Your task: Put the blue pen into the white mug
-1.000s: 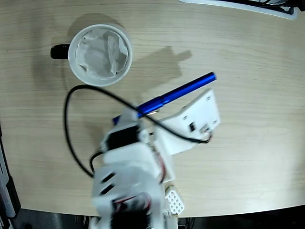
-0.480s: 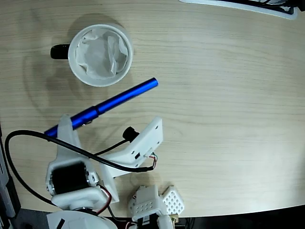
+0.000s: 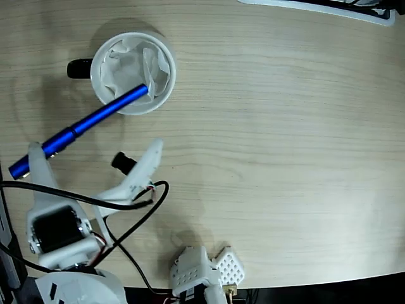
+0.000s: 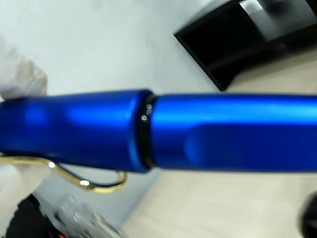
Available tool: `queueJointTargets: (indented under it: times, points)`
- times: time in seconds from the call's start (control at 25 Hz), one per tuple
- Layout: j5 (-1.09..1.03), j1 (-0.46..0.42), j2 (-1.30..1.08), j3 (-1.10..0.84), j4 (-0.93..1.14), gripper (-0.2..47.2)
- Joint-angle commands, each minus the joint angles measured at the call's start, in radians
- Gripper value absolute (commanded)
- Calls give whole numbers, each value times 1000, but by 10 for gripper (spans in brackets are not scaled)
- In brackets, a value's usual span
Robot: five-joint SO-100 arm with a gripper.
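The blue pen [image 3: 95,119] lies slanted in the air in the fixed view. Its far tip reaches over the lower rim of the white mug [image 3: 133,36], above the crumpled paper [image 3: 126,66] inside. The mug's black handle [image 3: 79,68] points left. My gripper [image 3: 39,153] sits at the left edge of the table, shut on the pen's lower end. In the wrist view the blue pen [image 4: 163,131] fills the frame crosswise, with its metal clip [image 4: 91,182] below it. The fingers do not show clearly there.
A black cable [image 3: 142,212] loops from the arm across the table near the front. A white perforated block [image 3: 212,269] stands at the front edge. A pale flat item [image 3: 323,6] lies along the far edge at the right.
The arm has swung left and carried the pen with it. The pen's far tip went from the table's middle to over the mug's rim.
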Motion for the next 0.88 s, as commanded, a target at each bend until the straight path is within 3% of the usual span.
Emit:
queueJointTargets:
  times: [0.0,0.72,0.76,0.84]
  points:
    - [43,-20,25,18,-63,0]
    - [183,71,-63,181,-301,0]
    - [183,78,-63,189,-313,8]
    - [179,91,-67,192,-322,108]
